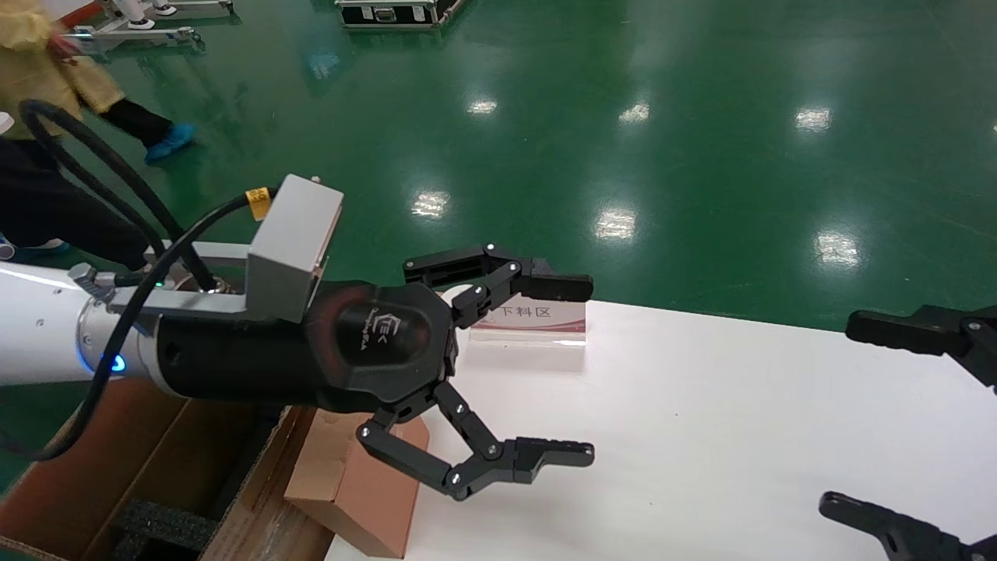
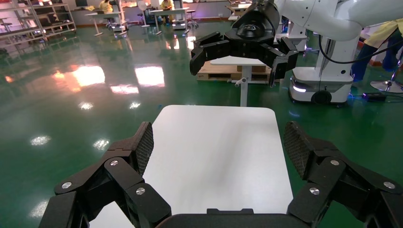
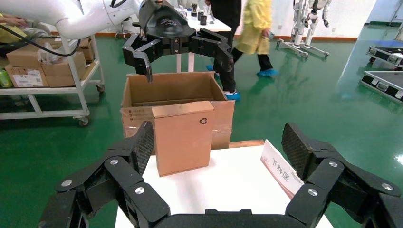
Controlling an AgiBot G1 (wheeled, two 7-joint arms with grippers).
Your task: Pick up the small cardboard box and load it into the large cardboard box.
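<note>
The small cardboard box [image 1: 354, 487] stands upright at the white table's [image 1: 701, 436] left edge, its recycling symbol facing the right wrist view [image 3: 183, 137]. The large cardboard box [image 1: 78, 467] sits on the floor just beyond that edge, with black foam [image 1: 160, 523] inside; it also shows in the right wrist view [image 3: 171, 88] behind the small box. My left gripper [image 1: 590, 370] hovers above the small box, open and empty; it also shows in its own wrist view [image 2: 219, 142]. My right gripper [image 1: 837, 413] is open and empty over the table's right side, facing the small box [image 3: 217, 142].
A tilted sign card [image 1: 530, 318] with red print stands at the table's far edge, also in the right wrist view [image 3: 280, 168]. People walk on the green floor [image 3: 256, 28]. A cart with boxes [image 3: 43, 61] stands beyond the carton.
</note>
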